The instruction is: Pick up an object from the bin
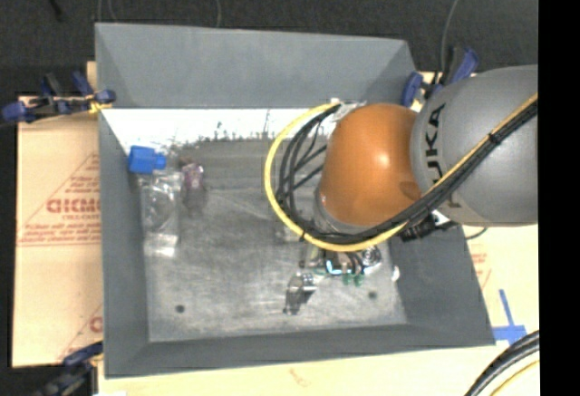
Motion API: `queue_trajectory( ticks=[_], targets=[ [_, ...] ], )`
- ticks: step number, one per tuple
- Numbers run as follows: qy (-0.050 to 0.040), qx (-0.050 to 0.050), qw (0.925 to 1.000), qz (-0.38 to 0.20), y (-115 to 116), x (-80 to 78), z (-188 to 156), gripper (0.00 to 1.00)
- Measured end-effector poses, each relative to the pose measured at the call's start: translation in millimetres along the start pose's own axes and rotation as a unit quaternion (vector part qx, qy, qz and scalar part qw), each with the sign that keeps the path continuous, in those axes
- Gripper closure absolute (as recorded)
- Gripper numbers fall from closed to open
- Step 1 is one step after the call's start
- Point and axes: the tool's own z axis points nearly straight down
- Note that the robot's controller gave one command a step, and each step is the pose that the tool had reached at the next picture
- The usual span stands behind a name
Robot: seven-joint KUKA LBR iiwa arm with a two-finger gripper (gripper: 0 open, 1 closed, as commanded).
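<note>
My gripper (297, 293) reaches down below the orange cover at the bin's lower right, just above the floor. Right beside it, to its right, lies a small green and white thing (355, 274), partly hidden under the wrist. I see nothing held. A clear plastic bottle (159, 204) with a blue cap lies along the bin's left side, far from the gripper. A small purple, see-through thing (192, 178) rests against the bottle's upper right.
The arm and its orange cover with looped cables hang over the bin's right half and hide the floor beneath. The front wall is close below the gripper. Bare floor stretches between the bottle and the gripper.
</note>
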Motion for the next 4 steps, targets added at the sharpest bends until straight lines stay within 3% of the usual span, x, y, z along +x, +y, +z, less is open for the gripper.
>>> queue_trajectory(
  ticks=[1, 2, 3, 4],
  targets=[
    [-0.0014, 0.002, 0.9998, 0.020, -74, -3.3, 66, 0.00],
    [-0.0175, 0.000, 0.9991, 0.037, -96, -19.9, 95, 0.00],
    [-0.0147, -0.001, 0.9992, 0.038, -96, -18.5, 93, 1.00],
    [-0.0081, 0.002, 0.9969, -0.078, -106, -10.7, -62, 1.00]
  ],
)
